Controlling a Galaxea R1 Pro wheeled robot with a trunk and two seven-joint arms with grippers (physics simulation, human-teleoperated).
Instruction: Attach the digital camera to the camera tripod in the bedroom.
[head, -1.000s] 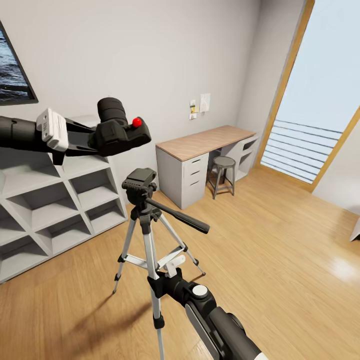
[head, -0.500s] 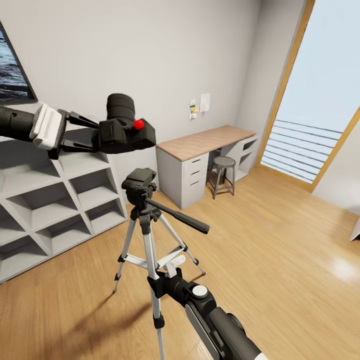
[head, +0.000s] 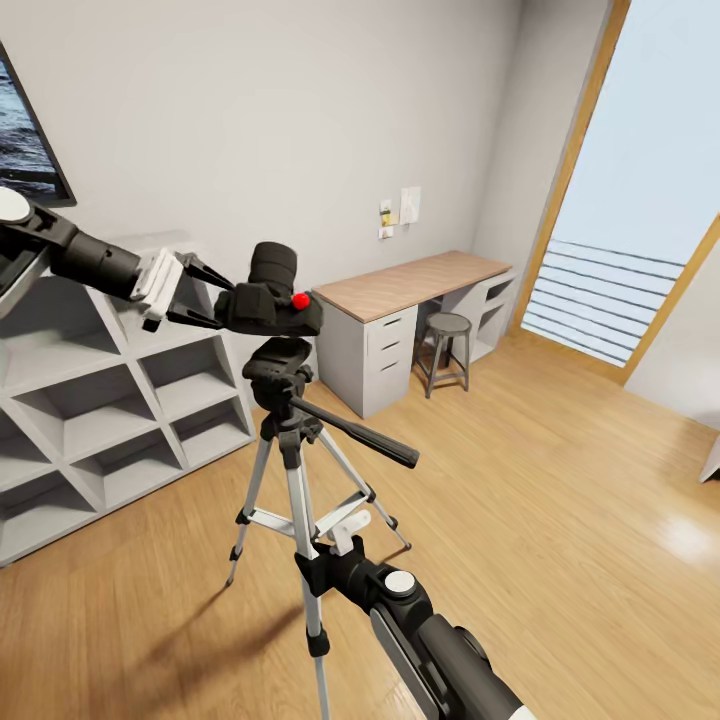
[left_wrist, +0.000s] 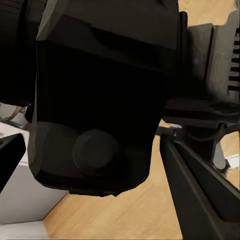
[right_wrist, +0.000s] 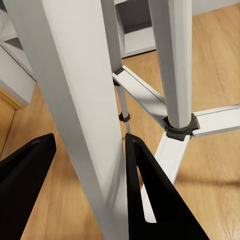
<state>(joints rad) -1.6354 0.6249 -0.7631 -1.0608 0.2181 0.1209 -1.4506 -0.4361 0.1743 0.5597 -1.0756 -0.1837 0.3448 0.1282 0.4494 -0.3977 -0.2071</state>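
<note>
Pale grey walls, wood plank floor (head: 560, 500), white cube shelves (head: 90, 420), wooden-topped desk (head: 400, 300), round stool (head: 446, 350), tall window (head: 640, 180).

Before me the wood floor (head: 560, 500) carries the tripod (head: 300, 470), a desk (head: 400, 320), a stool (head: 447, 350) and shelves (head: 110, 420).

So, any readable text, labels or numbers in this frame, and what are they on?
None can be read.
Papers on the wall above the desk: too small to tell if anything is written.
Camera, tripod and framed picture: no lettering shows.
</note>
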